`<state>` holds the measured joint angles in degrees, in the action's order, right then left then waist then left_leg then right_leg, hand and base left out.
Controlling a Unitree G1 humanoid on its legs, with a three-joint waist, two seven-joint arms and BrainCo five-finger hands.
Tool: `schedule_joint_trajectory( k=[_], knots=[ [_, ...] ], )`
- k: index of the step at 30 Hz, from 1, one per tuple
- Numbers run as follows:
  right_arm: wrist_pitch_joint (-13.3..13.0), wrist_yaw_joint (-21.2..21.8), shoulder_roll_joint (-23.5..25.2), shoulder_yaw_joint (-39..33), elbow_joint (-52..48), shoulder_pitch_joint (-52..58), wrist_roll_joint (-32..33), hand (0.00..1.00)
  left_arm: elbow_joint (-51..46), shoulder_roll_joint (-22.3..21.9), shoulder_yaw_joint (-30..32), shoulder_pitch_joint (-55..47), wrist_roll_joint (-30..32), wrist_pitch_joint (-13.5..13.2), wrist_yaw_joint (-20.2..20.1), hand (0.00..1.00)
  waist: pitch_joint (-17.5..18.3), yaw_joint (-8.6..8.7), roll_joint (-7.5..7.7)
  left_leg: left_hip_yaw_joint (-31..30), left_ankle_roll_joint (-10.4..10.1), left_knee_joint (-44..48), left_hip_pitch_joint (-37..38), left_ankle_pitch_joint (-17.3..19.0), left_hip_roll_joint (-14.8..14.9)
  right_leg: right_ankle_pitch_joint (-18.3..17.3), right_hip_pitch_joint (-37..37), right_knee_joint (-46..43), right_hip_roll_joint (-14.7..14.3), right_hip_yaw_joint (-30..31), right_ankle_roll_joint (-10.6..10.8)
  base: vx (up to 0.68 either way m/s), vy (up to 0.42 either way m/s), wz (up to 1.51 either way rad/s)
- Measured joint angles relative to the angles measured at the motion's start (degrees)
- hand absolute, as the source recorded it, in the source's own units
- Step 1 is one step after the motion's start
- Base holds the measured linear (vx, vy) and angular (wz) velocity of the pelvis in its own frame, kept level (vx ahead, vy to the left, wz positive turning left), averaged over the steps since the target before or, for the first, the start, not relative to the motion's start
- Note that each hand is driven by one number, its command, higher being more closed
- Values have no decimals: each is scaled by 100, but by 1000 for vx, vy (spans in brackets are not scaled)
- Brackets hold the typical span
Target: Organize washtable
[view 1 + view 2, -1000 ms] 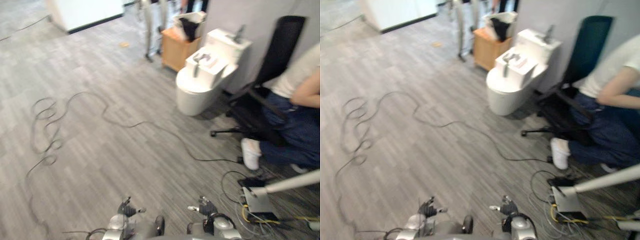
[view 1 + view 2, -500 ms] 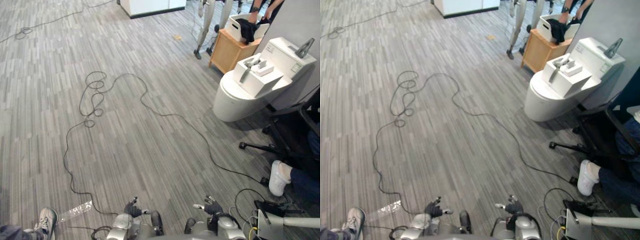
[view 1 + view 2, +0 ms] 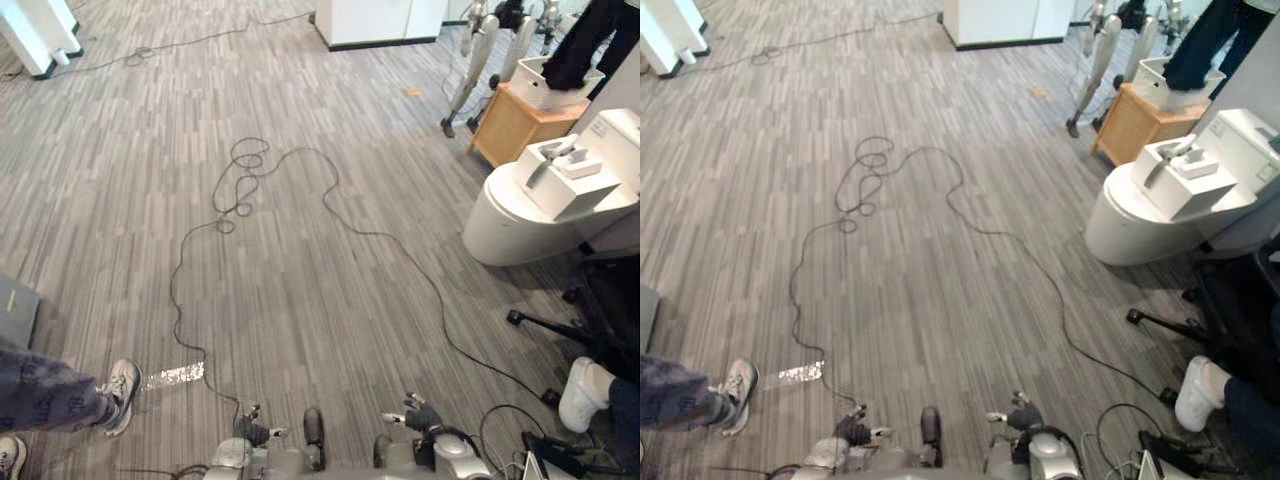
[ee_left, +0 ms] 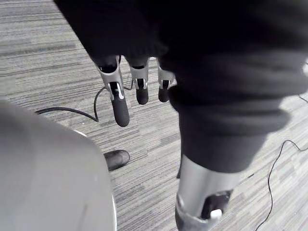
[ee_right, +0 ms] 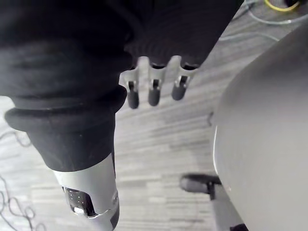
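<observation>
A white rounded toilet stands at the right, beside a grey wall. A white box with grey fittings [image 3: 568, 178] rests on top of it. My left hand [image 3: 247, 428] and right hand [image 3: 421, 418] hang low at the bottom of the eye views, far from the toilet. In the left wrist view the fingers [image 4: 119, 103] point straight down over the striped floor and hold nothing. The right wrist view shows straight fingers [image 5: 153, 94] too, with nothing in them.
A wooden cabinet [image 3: 510, 120] with a white bin stands behind the toilet. A person's leg and shoe [image 3: 115, 385] are at the lower left. A seated person's white shoe [image 3: 580, 395] and a chair base [image 3: 560, 325] are at the right. A white cabinet [image 3: 380, 20] stands at the back.
The camera has swung left, so the toilet now sits nearer the right edge. A person's leg and shoe have come further into view at the lower left. Both hands still hang low.
</observation>
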<state>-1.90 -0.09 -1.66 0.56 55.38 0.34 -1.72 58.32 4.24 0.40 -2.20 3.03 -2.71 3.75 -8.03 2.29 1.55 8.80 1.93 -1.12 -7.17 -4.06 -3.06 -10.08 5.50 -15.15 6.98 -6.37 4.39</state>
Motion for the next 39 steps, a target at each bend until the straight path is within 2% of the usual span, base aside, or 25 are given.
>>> schedule_joint_trajectory(
  k=[1, 2, 3, 4, 5, 6, 7, 11, 16, 17, 18, 23, 35, 36, 39],
  knots=[
    [-3, -1, -8, 0, -41, 26, -2, 0, -34, 2, -2, -8, 0, 5, 3, 0, 5, 2, 5, 7, -1, 64, -30, 3, 8, 1, 16, -46, 3, -9, -2, -32, -52, 22],
    [1, -8, -12, -2, -129, 96, -3, 0, -87, 2, 1, 2, -1, 11, 6, 0, 21, 4, 28, 92, -90, 73, -88, 157, 4, 35, 36, -89, 37, -58, -21, -9, -10, 20],
    [-4, -14, 85, 2, -265, 236, -8, 0, -171, 61, 23, -12, -3, 23, 7, 0, 104, 5, 283, 465, -405, 114, -62, 458, -20, 147, 120, 68, 289, -113, -107, -5, 1, 18],
    [-13, -16, 125, -11, -293, 255, -8, 0, -217, 106, 41, 1, -9, 16, 9, 0, 116, -9, 348, 633, -160, 426, -155, 503, 15, 182, 161, 56, 384, -105, -98, 0, 0, 0],
    [-7, -20, 150, -4, -282, 239, -9, 0, -213, 153, 78, 3, -8, 3, 8, 0, 113, -21, 370, 738, 121, 1080, -256, 511, 207, 213, 202, -69, 465, -63, -46, 57, -25, -10],
    [-10, -9, 66, -3, -302, 269, -14, 0, -190, 63, 155, -44, -7, 8, 13, 0, 155, 34, 227, 701, -38, 1389, -223, 536, 616, 141, 253, -197, 376, -44, 17, 73, 35, -26],
    [-17, -37, -19, -20, -248, 214, -13, 0, -155, -73, 151, -42, -6, 14, 16, 0, 228, 32, 72, 462, -219, 1120, -163, 695, 605, 92, 396, -289, 285, 27, 68, 65, 60, -12],
    [-16, -88, -82, -39, -148, 219, -67, 0, -151, -69, -86, -1, 0, 13, 6, 0, 240, 177, 83, 245, -232, 463, -43, 270, 358, 160, 411, -107, 425, -161, 105, 51, 65, 31],
    [-16, -91, -112, -38, 4, 133, -127, 0, -145, -1, -78, -116, 61, 31, 10, 0, 230, 155, 29, 149, -293, -110, 167, -56, 331, 165, 385, -66, 399, -293, 109, 6, -11, 13],
    [-26, -90, -117, -20, 0, 114, -129, 0, -118, -9, -71, -134, 129, 33, 9, 0, 223, 165, -29, 159, -347, -317, 265, -155, 340, 171, 388, -57, 379, -290, 101, -11, -21, -7],
    [-27, -89, -120, -16, 2, 113, -140, 0, -55, -22, -71, -125, 170, 31, 10, 0, 229, 166, -62, 172, -316, -422, 315, -200, 355, 178, 388, -44, 362, -289, 91, -11, -19, -6],
    [-35, -86, -143, -12, 37, 113, -241, 0, 32, -16, -2, -125, 167, 30, 14, 0, 234, 191, -89, 132, -340, -429, 332, -217, 425, 211, 316, 84, 302, -333, 60, -3, -22, -1],
    [-51, -10, -193, -56, 284, 102, -234, 0, 72, 42, 8, -196, 91, 0, 15, 0, 243, 165, -90, -437, -379, -474, 582, -244, 405, 252, -521, 549, 252, -1012, 83, 14, -12, 26],
    [-44, 35, -188, -181, 398, 57, -234, 0, 77, 48, 2, -213, 95, 2, 8, 0, 241, 186, -158, -520, -483, -479, 613, -209, 505, 390, -822, 1026, 69, -1151, 33, 0, 0, 0],
    [-44, 35, -188, -182, 398, 58, -235, 0, 77, 48, 2, -213, 95, 2, 8, 0, 242, 187, -158, -518, -483, -479, 613, -209, 505, 390, -822, 1028, 69, -1150, 33, 0, 0, 0]
  ],
)
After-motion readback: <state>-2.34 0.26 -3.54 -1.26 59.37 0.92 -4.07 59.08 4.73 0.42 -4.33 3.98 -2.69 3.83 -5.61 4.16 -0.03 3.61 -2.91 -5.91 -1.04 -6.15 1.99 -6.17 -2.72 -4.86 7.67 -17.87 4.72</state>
